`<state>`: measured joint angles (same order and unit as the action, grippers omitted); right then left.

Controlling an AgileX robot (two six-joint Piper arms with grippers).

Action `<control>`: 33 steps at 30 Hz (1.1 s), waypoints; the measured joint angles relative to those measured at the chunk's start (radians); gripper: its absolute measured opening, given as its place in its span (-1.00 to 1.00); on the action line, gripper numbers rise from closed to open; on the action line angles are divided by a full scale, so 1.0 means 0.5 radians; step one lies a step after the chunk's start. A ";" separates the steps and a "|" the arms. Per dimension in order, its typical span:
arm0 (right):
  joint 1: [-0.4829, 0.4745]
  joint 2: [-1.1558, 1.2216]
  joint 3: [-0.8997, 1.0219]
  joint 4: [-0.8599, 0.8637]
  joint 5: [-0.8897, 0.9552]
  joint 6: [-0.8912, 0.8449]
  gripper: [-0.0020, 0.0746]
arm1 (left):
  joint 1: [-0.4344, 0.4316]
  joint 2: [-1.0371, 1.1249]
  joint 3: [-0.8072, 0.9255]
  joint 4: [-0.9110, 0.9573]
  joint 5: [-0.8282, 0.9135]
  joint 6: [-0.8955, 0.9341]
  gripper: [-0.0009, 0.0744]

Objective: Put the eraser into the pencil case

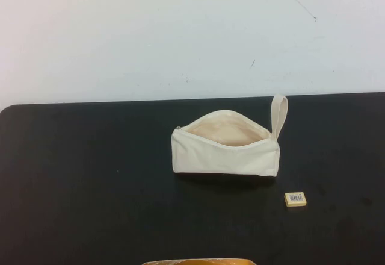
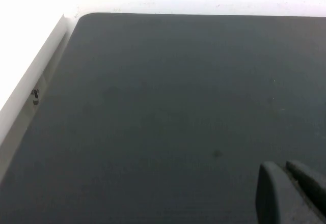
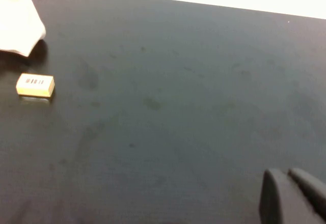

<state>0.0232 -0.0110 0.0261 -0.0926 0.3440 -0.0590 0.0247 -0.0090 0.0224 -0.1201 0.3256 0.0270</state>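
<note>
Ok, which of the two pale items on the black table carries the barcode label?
The tiny tan-yellow rectangular eraser, lying apart from the larger unzipped cream canvas pencil case. Left gripper and right gripper hover over bare table.

Neither arm shows in the high view. Left gripper (image 2: 290, 193): only its dark fingertips show in the left wrist view, close together, above the surface. Right gripper (image 3: 293, 196): same in the right wrist view, fingertips together, holding nothing.

No text reads clearly anywhere; the eraser (image 1: 295, 199) carries a white barcode-style label with dark bars, its characters too small to make out.
</note>
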 joint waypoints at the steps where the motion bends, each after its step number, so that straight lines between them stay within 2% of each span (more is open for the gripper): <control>1: 0.000 0.000 0.000 0.000 0.000 0.000 -0.95 | 0.000 0.000 0.000 0.000 0.000 0.000 -0.98; 33: 0.000 0.000 0.000 0.083 0.000 0.034 -0.95 | -0.003 0.000 0.000 0.000 0.000 0.000 -0.98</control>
<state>0.0232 -0.0110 0.0261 -0.0509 0.3440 -0.0418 0.0231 -0.0090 0.0224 -0.1201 0.3256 0.0270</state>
